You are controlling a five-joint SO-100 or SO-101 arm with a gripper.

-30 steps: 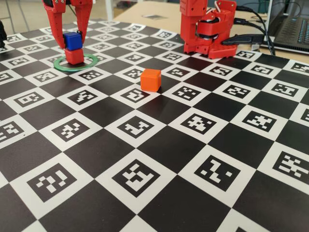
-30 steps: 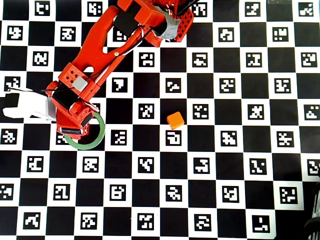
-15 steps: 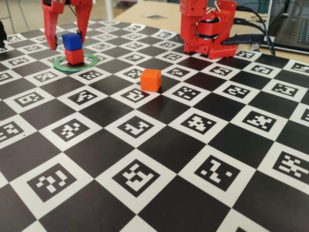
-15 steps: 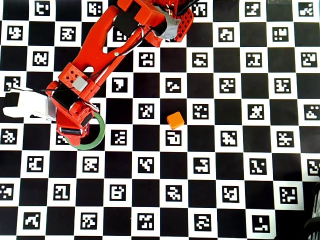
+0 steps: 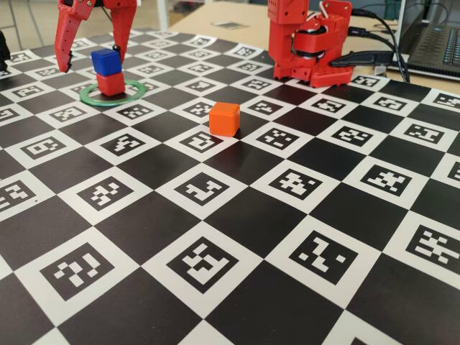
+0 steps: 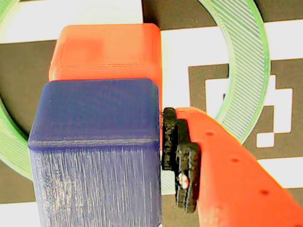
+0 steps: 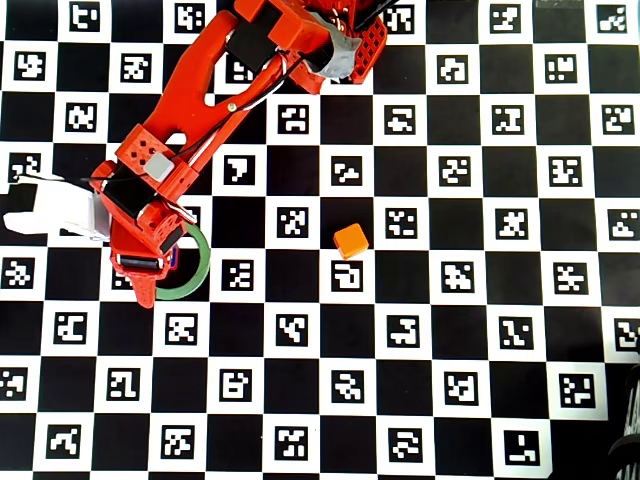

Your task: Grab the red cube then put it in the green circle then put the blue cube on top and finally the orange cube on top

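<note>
Blue cube (image 5: 106,62), matte with fine layer lines, stacked on the red cube (image 5: 111,83) inside the flat, ribbed green circle (image 5: 133,91), upper left of the fixed view. Tool (image 5: 93,59) spread wide, its fingers either side of the stack. Orange cube (image 5: 224,118) sits apart on the checkered tabletop (image 5: 237,208).

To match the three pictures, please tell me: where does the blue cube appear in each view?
Fixed view: blue cube, upper left, atop the red cube.
Wrist view: lower left, large.
Overhead view: hidden under the arm.
Shared landmark: green circle.
</note>
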